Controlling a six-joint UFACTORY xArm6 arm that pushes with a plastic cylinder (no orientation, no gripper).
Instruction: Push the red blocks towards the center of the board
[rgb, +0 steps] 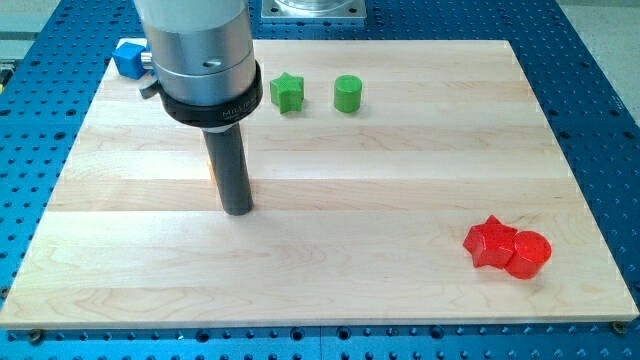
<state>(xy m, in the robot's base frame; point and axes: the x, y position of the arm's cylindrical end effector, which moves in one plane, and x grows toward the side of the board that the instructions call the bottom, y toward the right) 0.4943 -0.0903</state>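
Note:
A red star block (489, 241) and a red cylinder block (527, 254) lie touching each other near the board's lower right corner. My tip (237, 210) rests on the board left of centre, far to the left of both red blocks. The dark rod hangs from a large silver arm housing at the view's top left. An orange block (211, 168) shows only as a sliver behind the rod's left side.
A green star block (287, 92) and a green cylinder block (347, 93) stand near the top edge, right of the arm. A blue block (129, 58) sits at the top left corner, partly hidden by the arm. The wooden board (400, 170) lies on a blue perforated table.

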